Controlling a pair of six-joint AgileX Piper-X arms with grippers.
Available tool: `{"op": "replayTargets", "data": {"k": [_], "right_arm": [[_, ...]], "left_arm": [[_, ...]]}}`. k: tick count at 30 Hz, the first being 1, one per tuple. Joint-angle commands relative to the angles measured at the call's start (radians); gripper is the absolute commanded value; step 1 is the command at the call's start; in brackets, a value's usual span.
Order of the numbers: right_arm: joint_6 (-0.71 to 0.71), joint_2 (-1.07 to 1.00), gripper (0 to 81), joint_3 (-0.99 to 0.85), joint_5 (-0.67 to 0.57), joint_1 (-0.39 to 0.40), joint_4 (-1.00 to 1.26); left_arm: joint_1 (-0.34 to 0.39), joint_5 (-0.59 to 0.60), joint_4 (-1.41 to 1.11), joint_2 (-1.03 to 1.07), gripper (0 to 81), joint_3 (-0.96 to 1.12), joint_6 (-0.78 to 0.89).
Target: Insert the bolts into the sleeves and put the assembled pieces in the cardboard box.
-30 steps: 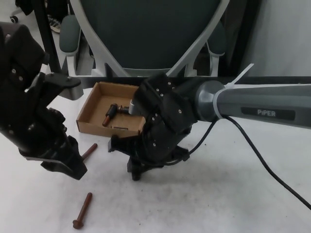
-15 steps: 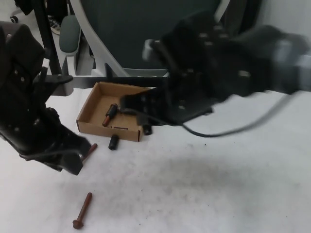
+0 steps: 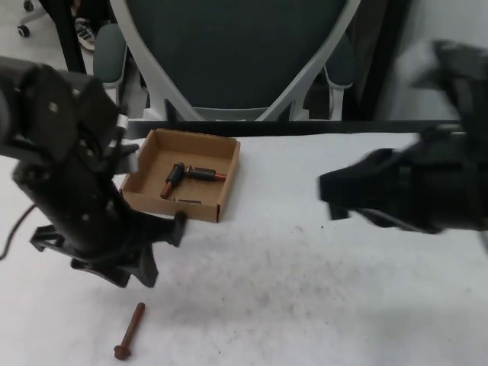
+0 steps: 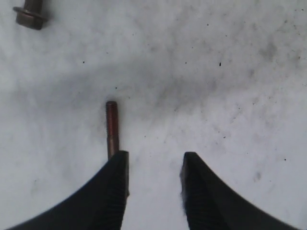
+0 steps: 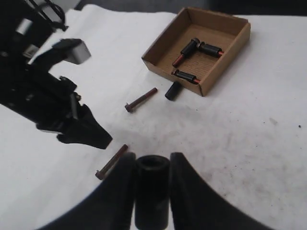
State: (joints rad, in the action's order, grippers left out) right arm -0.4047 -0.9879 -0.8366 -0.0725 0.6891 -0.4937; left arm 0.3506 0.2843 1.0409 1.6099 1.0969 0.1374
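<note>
The sleeve [image 5: 152, 191] is riding clamped in the right pincer [image 5: 152, 160], which is lifting away from the cardboard box [image 5: 228, 57] it was crouching beside. The left pincer [image 4: 156, 158], fingers apart, is dropping over a bolt [image 4: 112, 128] lying just beside one finger, so joining probably comes next.

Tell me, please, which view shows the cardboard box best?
The right wrist view: the whole cardboard box is in frame, with three assembled pieces plain inside. The high view shows it too, but its near wall partly hides one piece. The left wrist view looks down at a bolt.
</note>
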Motion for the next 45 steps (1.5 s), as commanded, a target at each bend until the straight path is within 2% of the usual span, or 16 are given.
{"op": "replayTargets", "data": {"k": [1,6,14,23,26,29,31,39,45], "right_arm": [[-0.004,0.083,0.3,0.031,0.008,0.004,0.0],[-0.022,0.181,0.3,0.067,0.008,0.004,-0.049],[-0.022,0.223,0.3,0.072,0.008,0.004,-0.077],[-0.022,0.223,0.3,0.072,0.008,0.004,-0.077],[-0.022,0.223,0.3,0.072,0.008,0.004,-0.077],[-0.022,0.223,0.3,0.072,0.008,0.004,-0.077],[-0.022,0.223,0.3,0.072,0.008,0.004,-0.077],[-0.022,0.223,0.3,0.072,0.008,0.004,-0.077],[-0.022,0.223,0.3,0.072,0.008,0.004,-0.077]], "left_arm": [[0.023,-0.039,-0.012,0.027,35.1,-0.001,0.028],[0.035,-0.06,-0.01,0.078,35.1,-0.029,0.046],[0.045,-0.079,-0.181,0.078,35.1,-0.191,0.107],[0.107,-0.169,-0.34,0.078,34.9,-0.297,0.11],[0.128,-0.171,-0.376,0.078,30.0,-0.308,0.11],[0.145,-0.171,-0.406,0.078,13.4,-0.312,0.103],[0.151,-0.171,-0.418,0.078,0.4,-0.312,0.07],[0.153,-0.167,-0.399,0.002,0.8,-0.312,-0.184],[0.153,-0.137,-0.397,-0.155,0.8,-0.312,-0.545]]}}
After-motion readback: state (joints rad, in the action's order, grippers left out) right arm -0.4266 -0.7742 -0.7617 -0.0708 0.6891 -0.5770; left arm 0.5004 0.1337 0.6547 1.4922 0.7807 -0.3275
